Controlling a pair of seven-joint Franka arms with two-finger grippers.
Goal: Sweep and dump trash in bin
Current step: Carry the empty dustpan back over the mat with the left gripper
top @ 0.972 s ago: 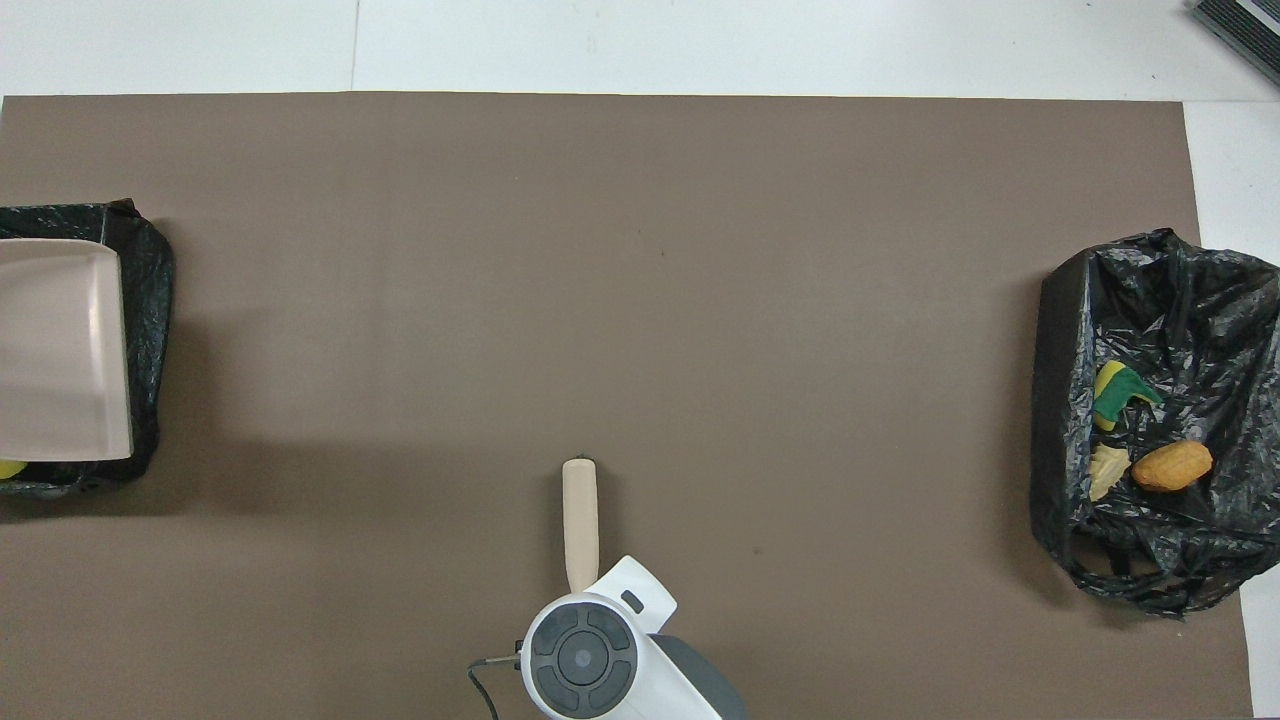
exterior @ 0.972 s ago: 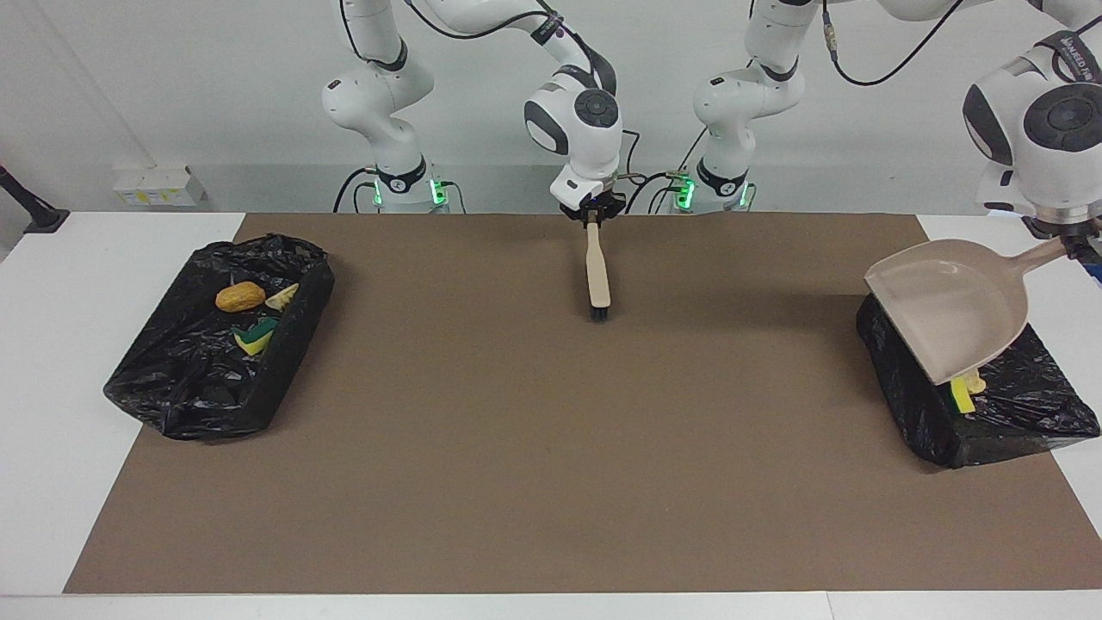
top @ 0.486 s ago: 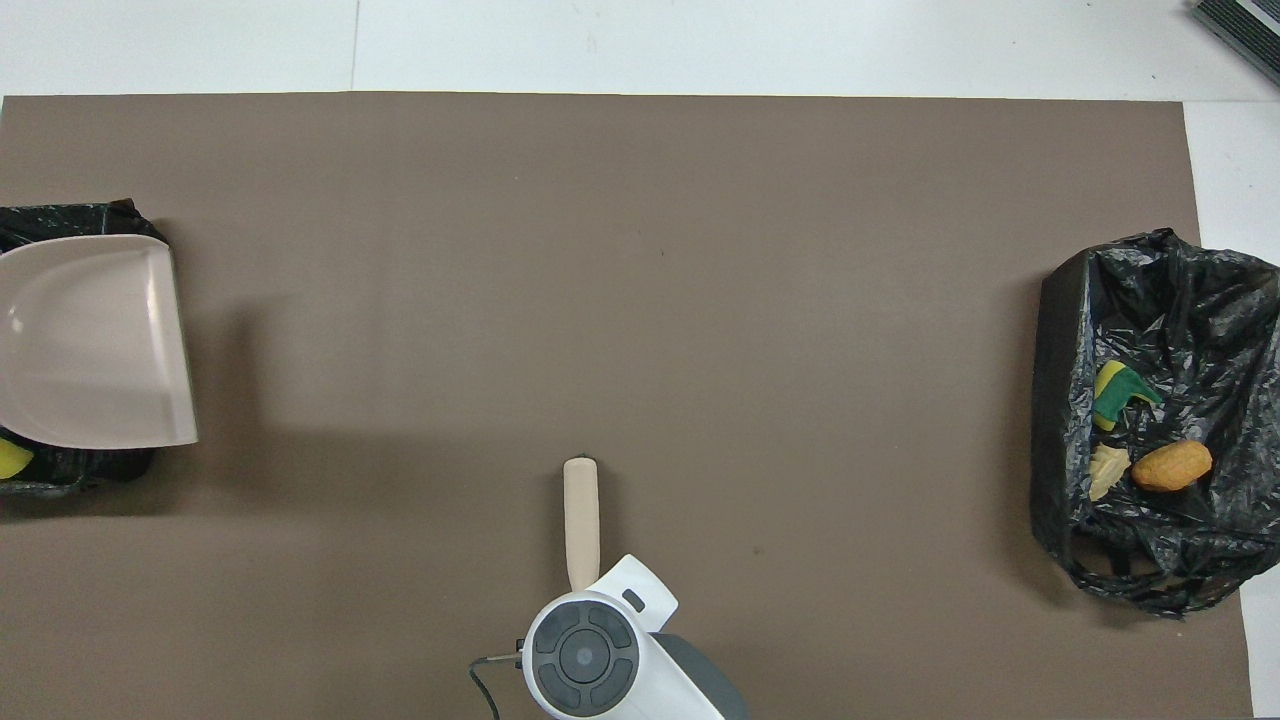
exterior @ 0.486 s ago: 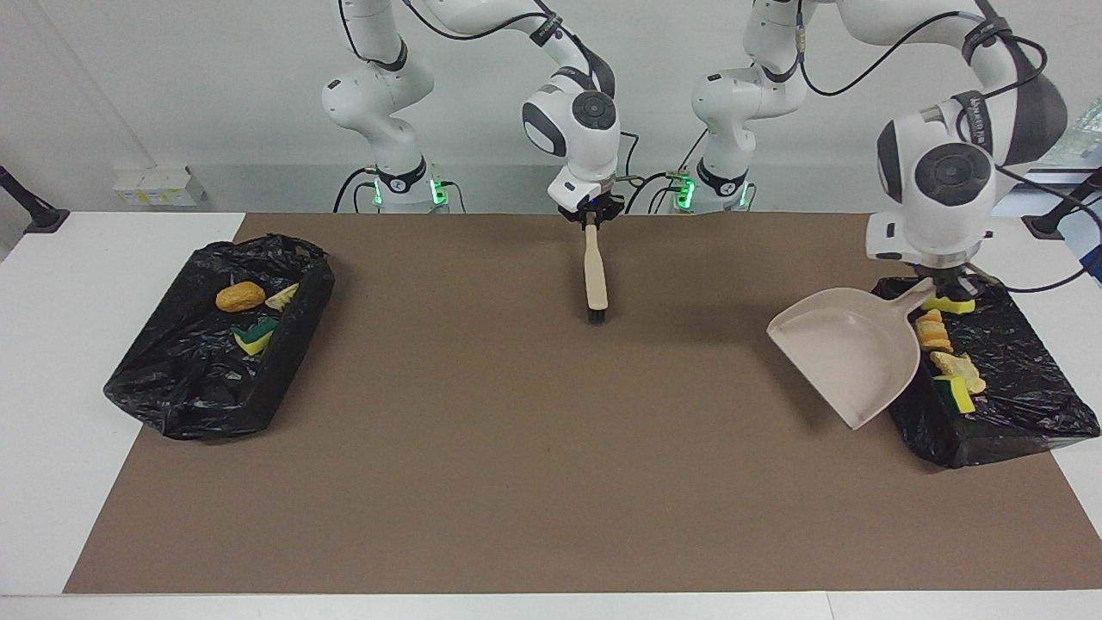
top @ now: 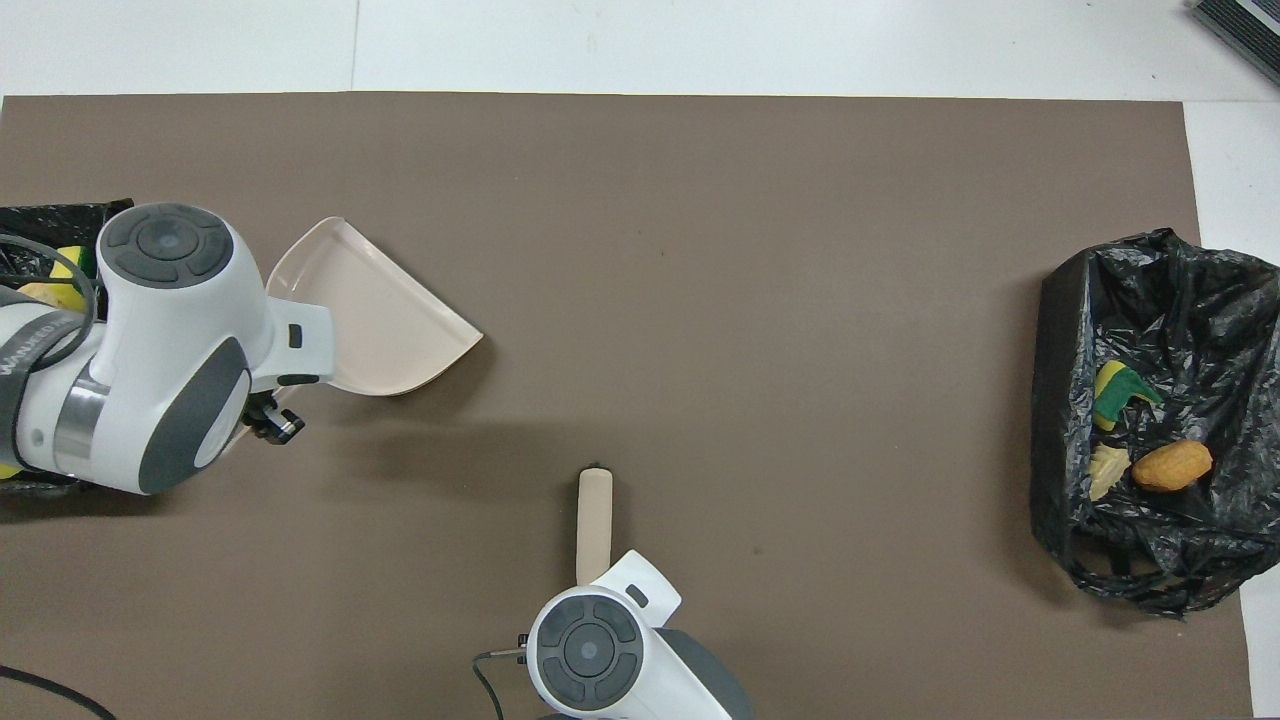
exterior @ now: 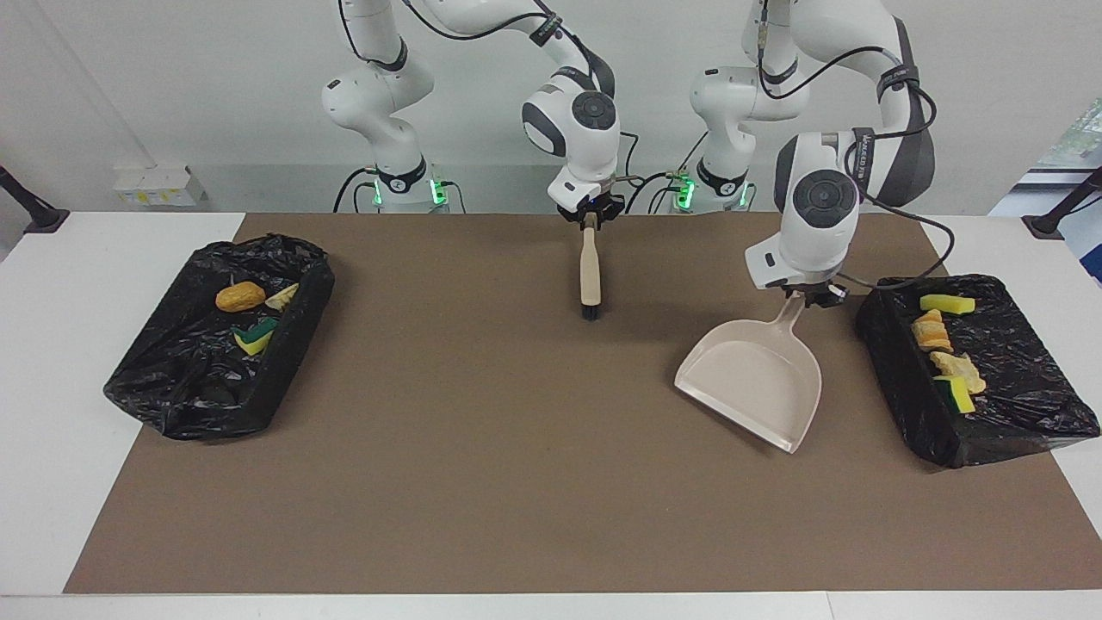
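A: What do the jaws hold?
B: Left gripper (exterior: 813,298) is clamped on the dustpan (exterior: 752,381) handle; right gripper (exterior: 591,217) grips the brush (exterior: 590,274).
A: The trash (exterior: 945,353)?
B: In the black-lined bins (exterior: 1016,405) at both worktop ends.

7 trash scraps (exterior: 942,349) lie in 2 black-lined bins (exterior: 1016,405).
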